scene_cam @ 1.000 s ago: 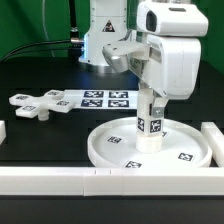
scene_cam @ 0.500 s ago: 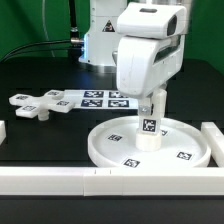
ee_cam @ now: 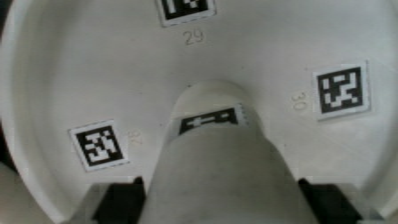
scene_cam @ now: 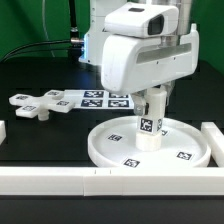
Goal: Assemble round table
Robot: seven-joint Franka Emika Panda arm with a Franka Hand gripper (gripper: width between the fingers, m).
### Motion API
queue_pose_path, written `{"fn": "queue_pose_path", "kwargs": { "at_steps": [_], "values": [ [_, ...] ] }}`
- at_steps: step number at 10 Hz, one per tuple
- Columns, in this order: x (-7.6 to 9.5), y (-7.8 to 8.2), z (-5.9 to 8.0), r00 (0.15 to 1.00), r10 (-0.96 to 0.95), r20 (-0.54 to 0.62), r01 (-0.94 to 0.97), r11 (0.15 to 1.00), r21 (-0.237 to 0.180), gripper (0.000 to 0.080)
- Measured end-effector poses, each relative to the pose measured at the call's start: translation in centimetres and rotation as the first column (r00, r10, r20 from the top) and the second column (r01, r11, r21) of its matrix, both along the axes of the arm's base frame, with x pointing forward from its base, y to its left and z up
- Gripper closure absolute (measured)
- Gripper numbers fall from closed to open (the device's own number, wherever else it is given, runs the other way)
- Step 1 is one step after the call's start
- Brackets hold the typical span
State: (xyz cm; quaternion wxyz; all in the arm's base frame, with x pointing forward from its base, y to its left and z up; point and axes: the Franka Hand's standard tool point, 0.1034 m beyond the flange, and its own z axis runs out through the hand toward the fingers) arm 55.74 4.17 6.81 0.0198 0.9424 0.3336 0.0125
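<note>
Starting at the exterior view's left, the cross-shaped piece (scene_cam: 35, 105) stands on its short stub on the black table (scene_cam: 50, 140), well apart from the jaws. Just beside it, toward the exterior view's right, the marker board (scene_cam: 100, 98) lies flat on the table.

Further right, the disc (scene_cam: 108, 142) rests on the table with its rim up. It carries square tags on its inner face. The post (scene_cam: 150, 128) stands upright at the centre of the disc, and a square tag shows on its side. The white wrist housing (scene_cam: 150, 55) hangs directly above the post and leaves the post's upper end in sight in the exterior view.

In the wrist view, the post (ee_cam: 214, 165) runs from between the jaws down to the middle of the disc (ee_cam: 89, 70). The two dark finger pads (ee_cam: 121, 200) flank the post, one on each side, and each pad meets the post's wall. The jaws are closed on the post near its upper end. Tags on the disc face surround the post's foot.

A long white bar (scene_cam: 60, 181) edges the table in front of the disc. A second bar (scene_cam: 212, 138) stands just beside the disc at the exterior view's right.
</note>
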Motion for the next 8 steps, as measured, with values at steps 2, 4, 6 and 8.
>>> {"fn": "queue_pose_path", "kwargs": {
  "at_steps": [2, 4, 6, 8],
  "values": [
    [-0.45, 0.0, -0.04, 0.967, -0.255, -0.007, 0.255, 0.966, 0.031, 0.039],
    [-0.49, -0.04, -0.12, 0.91, -0.415, -0.01, 0.415, 0.909, 0.043, 0.039],
    [-0.49, -0.14, -0.15, 0.834, -0.551, -0.013, 0.551, 0.833, 0.057, 0.039],
    [-0.49, -0.2, -0.17, 0.754, -0.656, -0.022, 0.656, 0.752, 0.065, 0.039]
  ]
}}
